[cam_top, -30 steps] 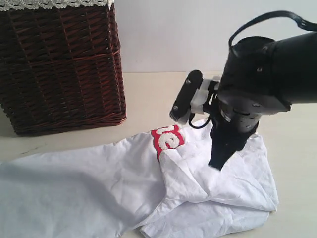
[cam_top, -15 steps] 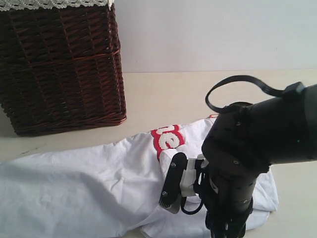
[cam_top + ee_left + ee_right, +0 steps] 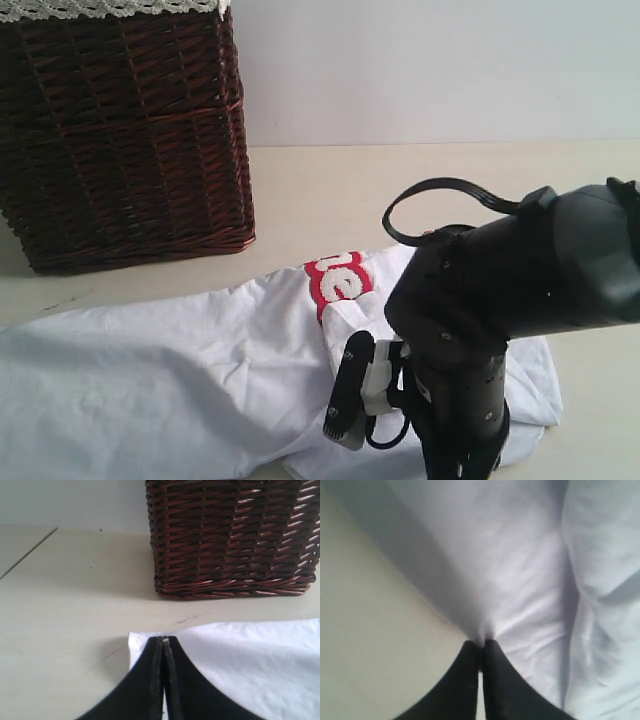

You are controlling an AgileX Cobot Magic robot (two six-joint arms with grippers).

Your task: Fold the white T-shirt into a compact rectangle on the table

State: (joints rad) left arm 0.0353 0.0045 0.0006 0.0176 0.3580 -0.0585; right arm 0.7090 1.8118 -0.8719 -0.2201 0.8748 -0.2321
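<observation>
Right arm [image 3: 520, 280] is now lower, down from above the red lettering [image 3: 338, 282] to the near edge of the white T-shirt [image 3: 180, 390]; shirt lies crumpled on the table [image 3: 340, 190] in front of the wicker basket [image 3: 120, 130].
Left wrist: left gripper [image 3: 163, 639] pressed together over the shirt corner near the basket; whether cloth is caught, cannot tell.
Right wrist: right gripper [image 3: 482, 641] pinching a pucker of shirt fabric; bare table alongside.
</observation>
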